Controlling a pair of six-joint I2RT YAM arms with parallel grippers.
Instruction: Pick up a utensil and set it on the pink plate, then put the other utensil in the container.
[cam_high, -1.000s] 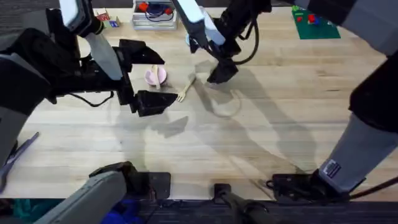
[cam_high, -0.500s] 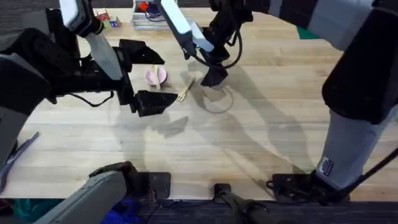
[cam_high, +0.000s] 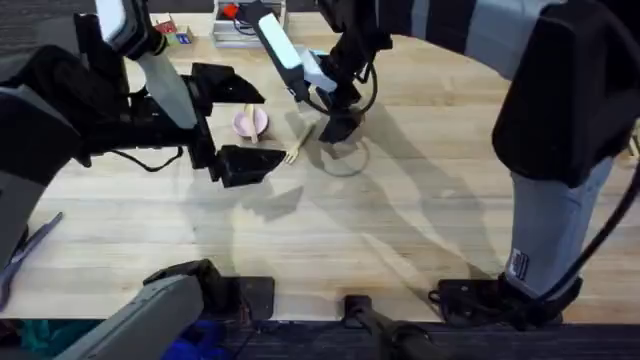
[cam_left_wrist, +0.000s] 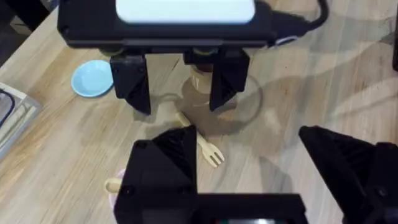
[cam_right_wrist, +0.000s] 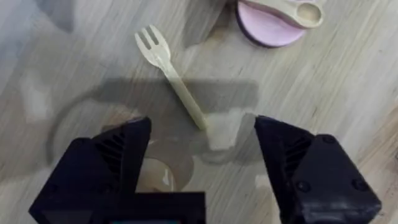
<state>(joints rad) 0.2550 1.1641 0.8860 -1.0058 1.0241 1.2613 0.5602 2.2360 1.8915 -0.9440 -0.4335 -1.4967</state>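
Hovering well above the worktop (cam_high: 300, 240), the left tool (cam_high: 235, 125) hangs released and empty just beside the pink plate (cam_right_wrist: 268, 27) — the spoon (cam_right_wrist: 292, 12) already lies across it, so step one looks done. Just past it lies the fork (cam_right_wrist: 171, 74), bare on the wood. Beyond, the right tool (cam_left_wrist: 180, 93) hangs released above the container (cam_left_wrist: 202, 79) — next it must drop onto that thin handle.
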